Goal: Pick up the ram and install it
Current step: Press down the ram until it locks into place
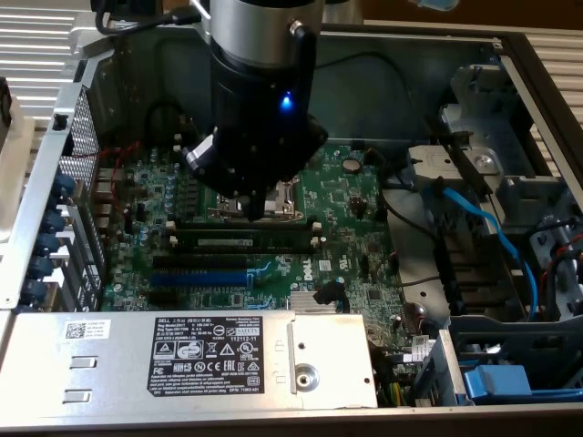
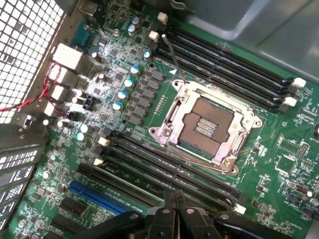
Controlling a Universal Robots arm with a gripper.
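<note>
Ram (image 1: pixel 244 242) sits seated at six o'clock of my tool (image 2: pixel 173 211); its pressed-together fingers could scrape neighbouring slots (image 2: pixel 169 169) if I drift.

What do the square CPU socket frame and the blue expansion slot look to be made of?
The square silver CPU socket frame looks like bright bare metal: it glints with sharp highlights. The long blue expansion slot looks like moulded plastic: even colour, dull sheen. Both are judged from look alone.

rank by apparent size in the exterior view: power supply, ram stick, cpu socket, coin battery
1. power supply
2. ram stick
3. cpu socket, partly hidden by the arm, so its place is unsure
4. coin battery
</note>
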